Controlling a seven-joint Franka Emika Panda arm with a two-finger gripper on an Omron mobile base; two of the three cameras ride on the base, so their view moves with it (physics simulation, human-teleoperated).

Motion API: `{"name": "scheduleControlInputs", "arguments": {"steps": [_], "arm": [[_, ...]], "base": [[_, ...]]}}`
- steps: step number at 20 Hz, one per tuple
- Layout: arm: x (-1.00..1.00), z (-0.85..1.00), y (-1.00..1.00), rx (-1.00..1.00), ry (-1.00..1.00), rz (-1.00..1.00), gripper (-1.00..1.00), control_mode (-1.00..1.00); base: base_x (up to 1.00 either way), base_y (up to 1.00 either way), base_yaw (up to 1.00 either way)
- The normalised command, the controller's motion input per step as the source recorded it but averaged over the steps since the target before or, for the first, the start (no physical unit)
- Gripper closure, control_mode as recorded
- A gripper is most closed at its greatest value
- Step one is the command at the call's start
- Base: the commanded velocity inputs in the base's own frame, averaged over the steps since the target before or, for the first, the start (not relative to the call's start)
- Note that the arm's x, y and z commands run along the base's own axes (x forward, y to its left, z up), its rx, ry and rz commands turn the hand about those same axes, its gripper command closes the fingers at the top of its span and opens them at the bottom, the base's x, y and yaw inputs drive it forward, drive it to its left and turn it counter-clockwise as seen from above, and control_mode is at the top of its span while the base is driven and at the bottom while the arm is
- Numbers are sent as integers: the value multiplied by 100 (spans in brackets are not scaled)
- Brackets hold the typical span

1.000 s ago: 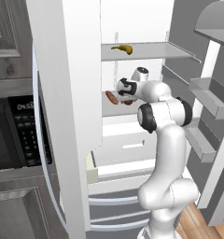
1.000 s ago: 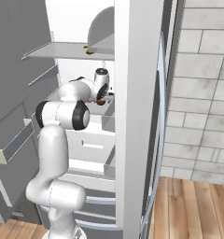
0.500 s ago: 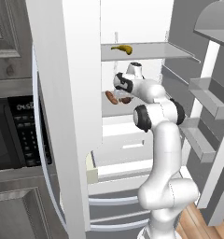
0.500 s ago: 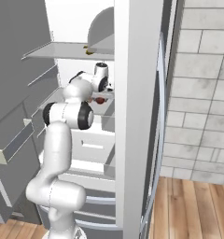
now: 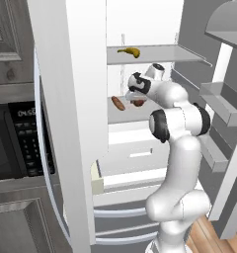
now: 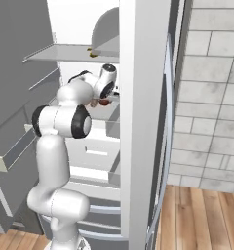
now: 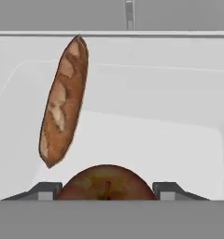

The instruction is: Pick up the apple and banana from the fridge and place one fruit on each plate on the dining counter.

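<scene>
In the hand view, the gripper [image 7: 107, 196] is seen closed on the apple [image 7: 106, 183]: the dark red fruit fills the space between the two dark finger tips [image 7: 47, 190], each pressed against one side of it. Just beyond the apple, on the pale shelf floor, a long brown roll [image 7: 62, 101] is laid slightly aslant, apart from the fruit.

In the left base view, the gripper [image 5: 136, 99] is seen reached into the open fridge [image 5: 76, 123] over the middle shelf, with the apple [image 5: 138, 103] at its tips and the roll [image 5: 117, 103] beside it to the left. Compared with a second ago, the hand has been drawn back a little and higher, the forearm raised with it, and the jaws have been brought in from wide to a grip on the fruit.

Further back and above, the banana [image 5: 130, 51] is left lying on the upper shelf, unmoved since the earlier pictures.

In the right base view, the apple [image 6: 104, 102] is glimpsed at the gripper [image 6: 100, 101], beside the white door edge, and a small part of the banana [image 6: 92, 54] is shown on the upper shelf.
</scene>
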Motion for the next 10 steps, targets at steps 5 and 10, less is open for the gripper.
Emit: {"name": "scheduleControlInputs", "arguments": {"steps": [5,10], "arm": [[-100,16,29,2,-25,-2,100,-100],[-100,77,48,-3,16,0,100,-100]], "base": [[0,0,0],[0,0,0]]}}
